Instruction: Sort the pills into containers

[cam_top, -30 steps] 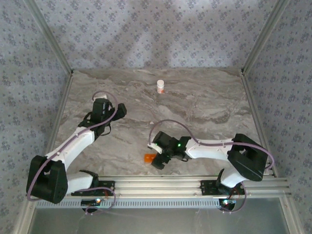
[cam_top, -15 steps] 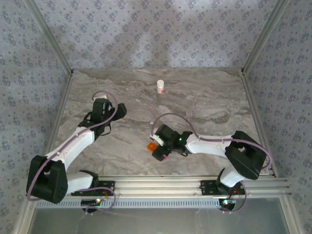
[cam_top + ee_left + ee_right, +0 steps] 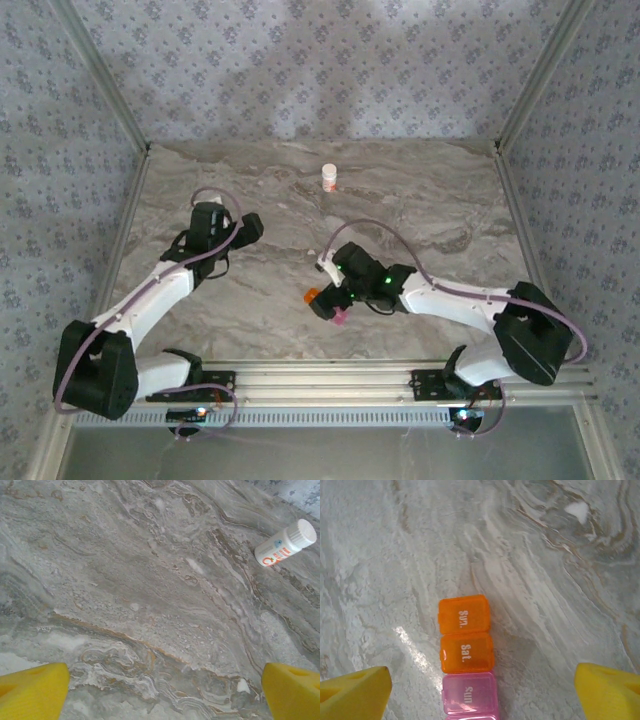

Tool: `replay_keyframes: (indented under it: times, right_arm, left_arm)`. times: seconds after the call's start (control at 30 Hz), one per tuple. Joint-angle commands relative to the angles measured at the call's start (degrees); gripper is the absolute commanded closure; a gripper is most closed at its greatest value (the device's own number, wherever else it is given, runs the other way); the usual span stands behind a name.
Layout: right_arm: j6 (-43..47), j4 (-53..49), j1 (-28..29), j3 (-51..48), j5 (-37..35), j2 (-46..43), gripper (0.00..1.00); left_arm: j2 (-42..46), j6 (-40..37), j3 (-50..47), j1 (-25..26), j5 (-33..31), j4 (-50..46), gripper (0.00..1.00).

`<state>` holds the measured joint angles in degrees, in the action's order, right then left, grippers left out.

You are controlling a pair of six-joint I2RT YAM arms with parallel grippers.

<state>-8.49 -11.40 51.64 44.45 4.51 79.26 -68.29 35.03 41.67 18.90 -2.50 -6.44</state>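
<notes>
Orange-to-pink containers [image 3: 466,655] lie lids-down-shut on the marble table [image 3: 560,580], centre, toward the near edge. Right gripper [image 3: 481,690] hovers directly above them, yellow fingers spread wide either side, touching nothing. Left gripper [image 3: 165,692] likewise spread, empty, over bare table left of centre; white-capped bottle [image 3: 285,542] well apart toward the back.
</notes>
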Motion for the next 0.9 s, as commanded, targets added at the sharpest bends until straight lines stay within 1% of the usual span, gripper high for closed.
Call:
replay_keyframes:
  times: [0.0,0.13,0.27,0.33,0.47,0.63,0.77,0.87]
  right_arm:
    - [-5.11,-3.06,-1.66,-1.48,2.85,-0.30,0.10]
    - [-5.00,-2.46,-1.51,-3.23,3.18,0.24,0.16]
    - [-4.41,-1.67,-1.40,-4.18,4.54,1.84,0.22]
    - [-4.10,-1.02,-0.78,-4.44,4.82,2.34,0.23]
    - [-3.47,-0.06,0.51,-4.48,3.59,2.95,0.23]
    - [-2.64,0.07,1.79,-4.18,0.95,4.54,0.24]
    - [-2.06,-0.20,3.26,-3.54,-1.57,6.00,0.25]
    - [-1.82,-0.46,4.48,-3.12,-3.51,6.85,0.26]
  left_arm:
    - [2.04,1.86,0.80,0.53,2.69,-1.98,0.02]
    - [2.99,4.43,-0.57,0.53,5.59,-1.09,0.02]
    - [3.08,7.62,-1.71,0.55,10.39,1.28,0.02]
    - [3.32,9.56,-1.89,0.53,11.24,1.60,0.02]
    - [3.78,12.10,-1.51,0.53,11.36,0.58,0.02]
    - [3.98,14.86,-0.69,0.64,9.71,-2.60,0.02]
    - [3.63,15.23,0.16,0.95,8.50,-4.95,0.02]
    - [3.34,15.35,0.18,1.06,8.47,-4.91,0.02]
